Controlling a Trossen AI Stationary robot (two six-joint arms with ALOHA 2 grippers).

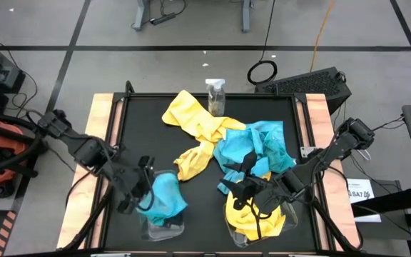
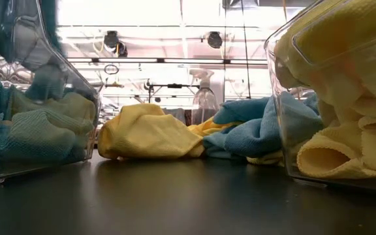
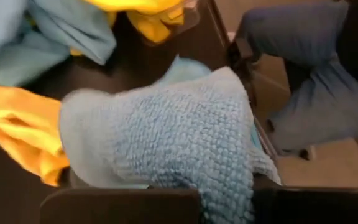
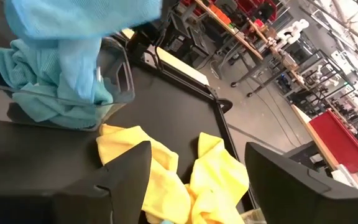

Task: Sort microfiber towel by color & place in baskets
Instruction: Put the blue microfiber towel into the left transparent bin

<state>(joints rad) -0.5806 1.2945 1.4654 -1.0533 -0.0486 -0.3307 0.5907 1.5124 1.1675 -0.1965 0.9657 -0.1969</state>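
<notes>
My left gripper is shut on a turquoise blue microfiber towel above the left clear basket, which holds more blue towels. My right gripper stands open over the right basket, which is filled with yellow towels. In the right wrist view a yellow towel lies below the gap between its fingers. A pile of yellow towels and blue towels lies on the black table top between the baskets and the far edge. My left gripper holds the blue towel by a bunched part. The cloth drapes over the fingers and hides the place of contact. The fingers slant down from the table's left. The towel hangs slack over the left basket, clear of the table.
A small clear spray bottle stands at the table's far edge behind the pile. Wooden strips run along the left and right sides of the table. A person's legs show beyond the table in the left wrist view.
</notes>
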